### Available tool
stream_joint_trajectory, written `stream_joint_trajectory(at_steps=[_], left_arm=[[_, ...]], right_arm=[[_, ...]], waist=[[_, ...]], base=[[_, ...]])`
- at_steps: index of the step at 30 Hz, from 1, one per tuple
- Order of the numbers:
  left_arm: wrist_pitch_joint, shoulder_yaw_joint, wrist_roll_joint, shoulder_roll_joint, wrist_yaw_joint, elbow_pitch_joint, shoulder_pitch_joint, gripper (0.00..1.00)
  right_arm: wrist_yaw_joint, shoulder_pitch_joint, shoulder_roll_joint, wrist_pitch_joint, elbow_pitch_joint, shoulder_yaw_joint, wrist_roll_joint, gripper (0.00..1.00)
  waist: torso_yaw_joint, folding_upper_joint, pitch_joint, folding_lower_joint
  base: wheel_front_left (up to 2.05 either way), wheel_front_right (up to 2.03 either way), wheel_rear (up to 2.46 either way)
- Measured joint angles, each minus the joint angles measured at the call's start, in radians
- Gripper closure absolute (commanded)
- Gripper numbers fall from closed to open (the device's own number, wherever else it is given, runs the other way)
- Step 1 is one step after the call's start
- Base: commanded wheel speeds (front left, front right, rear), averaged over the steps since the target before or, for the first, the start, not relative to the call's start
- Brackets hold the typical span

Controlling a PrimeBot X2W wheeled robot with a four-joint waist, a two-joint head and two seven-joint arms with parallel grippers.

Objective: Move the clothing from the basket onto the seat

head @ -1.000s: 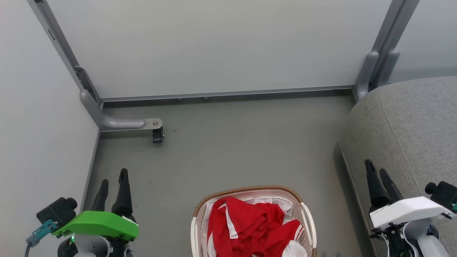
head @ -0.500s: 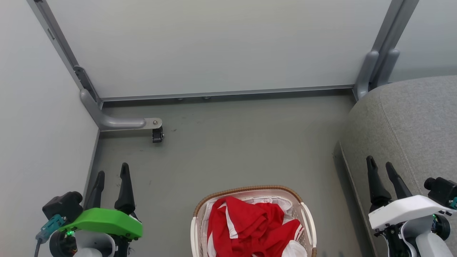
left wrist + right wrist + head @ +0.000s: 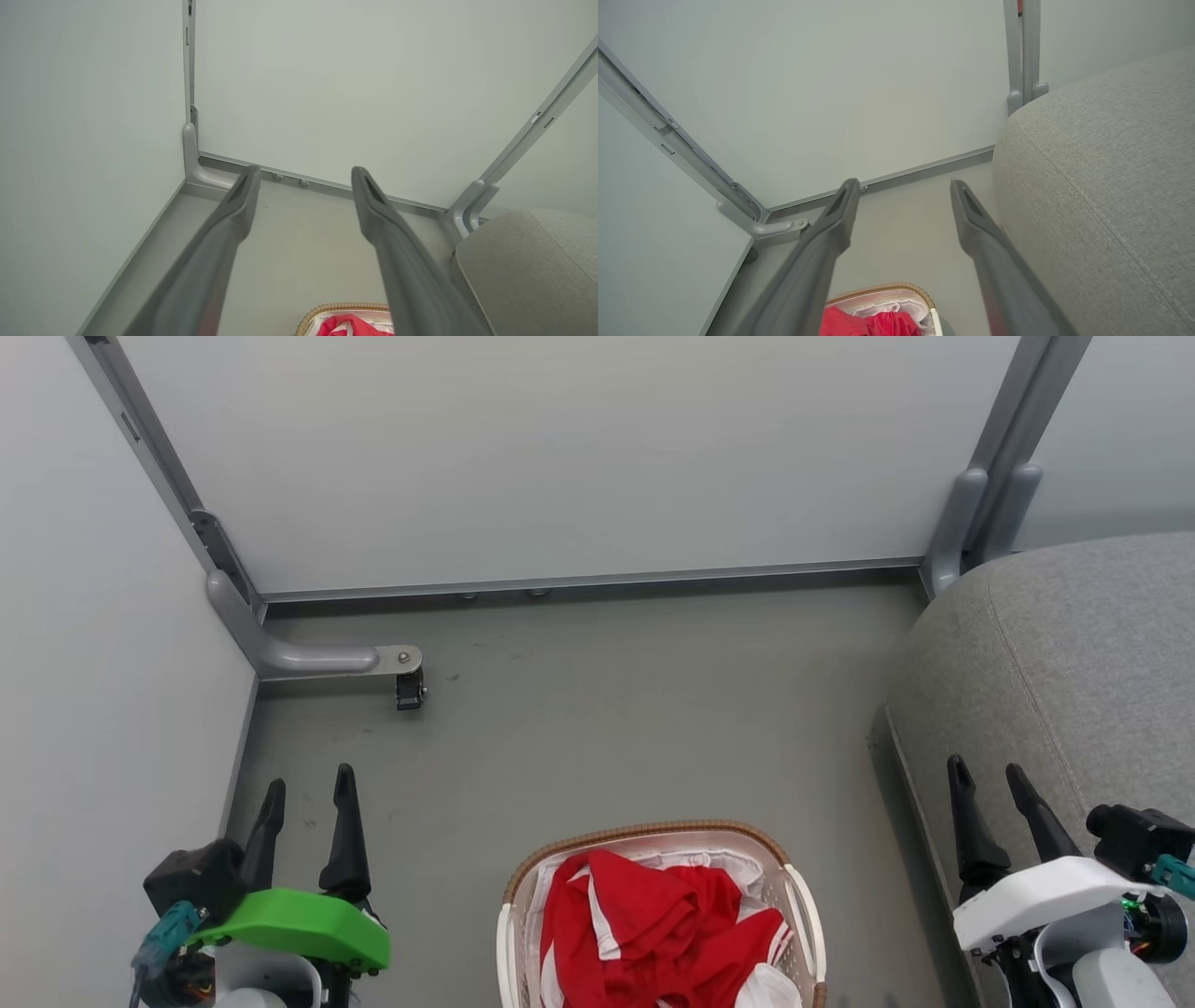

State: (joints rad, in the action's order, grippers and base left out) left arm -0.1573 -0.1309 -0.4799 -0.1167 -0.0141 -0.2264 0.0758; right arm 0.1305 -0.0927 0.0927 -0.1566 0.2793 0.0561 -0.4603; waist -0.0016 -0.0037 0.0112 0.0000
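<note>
Reach pending. Bright red, white-striped fabric clothing (image 3: 653, 924) heaped in oval cream plastic basket (image 3: 653, 829), floor's (image 3: 607, 728) near edge, near grey upholstered seat (image 3: 1074, 663). Fingers of left gripper (image 3: 310, 778) and right gripper (image 3: 983, 767) spread, empty. Next: descend, pinch fabric.

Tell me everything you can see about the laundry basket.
The basket is oval, cream-white plastic with slotted sides, side handles and a brown woven rim. It stands upright on the grey floor, left of the seat and apart from it; the head view's bottom edge cuts off its near part. A white liner lines it, and red clothing with white stripes lies heaped inside.
</note>
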Motion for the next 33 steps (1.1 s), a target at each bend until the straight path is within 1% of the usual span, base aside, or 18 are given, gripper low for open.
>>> stream_joint_trajectory(at_steps=[5, 9, 14, 19, 22, 28, 33], left_arm=[[-0.012, 0.002, 0.039, 0.016, -0.041, -0.043, -0.006, 0.0], [-0.021, -0.02, 0.069, 0.04, -0.074, -0.085, -0.001, 0.0], [-0.032, -0.07, 0.104, 0.059, -0.1, -0.17, 0.072, 0.0], [-0.044, -0.14, 0.122, 0.067, -0.11, -0.265, 0.172, 0.0], [-0.05, -0.201, 0.119, 0.069, -0.113, -0.336, 0.244, 0.0], [-0.063, -0.345, 0.076, 0.071, -0.114, -0.496, 0.4, 0.0], [-0.073, -0.411, 0.044, 0.071, -0.114, -0.633, 0.514, 0.0]], right_arm=[[0.0, 0.0, 0.001, -0.012, 0.011, -0.012, 0.044, 0.0], [0.0, -0.01, -0.001, -0.021, 0.013, -0.006, 0.076, 0.0], [0.0, -0.057, 0.006, -0.034, -0.004, -0.031, 0.134, 0.0], [0.0, -0.121, 0.006, -0.044, -0.042, -0.046, 0.164, 0.0], [0.0, -0.16, 0.002, -0.048, -0.073, -0.052, 0.188, 0.0], [0.0, -0.233, -0.021, -0.063, -0.145, -0.059, 0.225, 0.0], [0.001, -0.287, -0.033, -0.073, -0.194, -0.063, 0.263, 0.0]], waist=[[-0.006, 0.0, 0.009, 0.0], [-0.015, 0.0, 0.03, 0.0], [-0.028, 0.0, 0.082, 0.0], [-0.047, 0.0, 0.155, 0.0], [-0.062, 0.0, 0.207, 0.0], [-0.098, 0.0, 0.327, 0.0], [-0.131, 0.0, 0.429, 0.0001]], base=[[0.0, 0.0, 0.0], [0.0, 0.0, 0.0], [0.0, 0.0, 0.0], [0.0, 0.0, 0.0], [0.0, 0.0, 0.0], [0.0, 0.0, 0.0], [0.0, 0.0, 0.0]])
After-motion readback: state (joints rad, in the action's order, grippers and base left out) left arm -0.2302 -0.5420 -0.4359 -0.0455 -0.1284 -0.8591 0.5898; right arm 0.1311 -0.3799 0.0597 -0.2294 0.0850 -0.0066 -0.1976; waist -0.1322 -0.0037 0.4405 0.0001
